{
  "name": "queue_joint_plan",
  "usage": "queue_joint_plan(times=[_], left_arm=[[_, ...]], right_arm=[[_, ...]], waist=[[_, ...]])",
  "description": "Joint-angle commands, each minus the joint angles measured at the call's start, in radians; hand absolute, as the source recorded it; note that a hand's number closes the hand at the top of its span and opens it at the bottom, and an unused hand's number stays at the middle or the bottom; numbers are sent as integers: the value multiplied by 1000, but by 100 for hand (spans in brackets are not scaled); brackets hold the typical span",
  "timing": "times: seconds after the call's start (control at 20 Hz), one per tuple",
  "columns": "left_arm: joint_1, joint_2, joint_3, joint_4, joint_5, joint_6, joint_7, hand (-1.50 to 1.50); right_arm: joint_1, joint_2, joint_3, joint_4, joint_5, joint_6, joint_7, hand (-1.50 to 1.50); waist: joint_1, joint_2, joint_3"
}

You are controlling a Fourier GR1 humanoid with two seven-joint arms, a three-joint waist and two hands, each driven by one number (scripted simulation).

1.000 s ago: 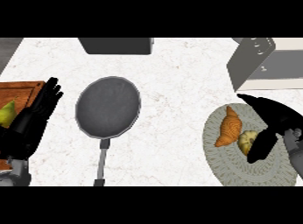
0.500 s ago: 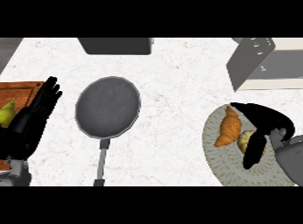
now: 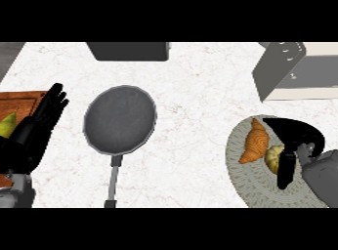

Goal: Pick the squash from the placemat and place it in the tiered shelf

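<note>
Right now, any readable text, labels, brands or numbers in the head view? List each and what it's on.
None readable.
The frying pan, tiered shelf, placemat, croissant, squash, wooden cutting board, pear and dark box at the counter's back edge all show plain surfaces, no markings.

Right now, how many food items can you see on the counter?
3: a pear on the wooden board at left, and a croissant and a squash on the placemat at right. The right hand may hide more.

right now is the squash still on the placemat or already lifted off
On the placemat: the squash lies beside the croissant, with the right hand curled over it.
</note>
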Motion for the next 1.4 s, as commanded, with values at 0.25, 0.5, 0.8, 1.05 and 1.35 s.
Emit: queue_joint_plan(times=[0.25,0.5,0.8,1.05,1.35], left_arm=[[42,-15,13,-15,-14,-29,-16,0],[10,-47,-2,-20,-53,-9,6,0],[-6,-37,52,-30,-21,-51,36,0],[52,-67,33,-41,-59,-51,2,0],[86,-64,70,-99,-50,-81,31,0]], right_arm=[[-11,25,-35,90,31,118,76,-150],[44,-9,-61,117,89,117,-28,-150],[106,85,-56,78,154,107,18,-150],[170,39,-93,151,198,94,-141,-150],[215,40,-157,162,244,93,-217,-150]], waist=[[4,-1,0],[1,0,1],[-2,-1,0],[1,0,1],[0,-1,1]])
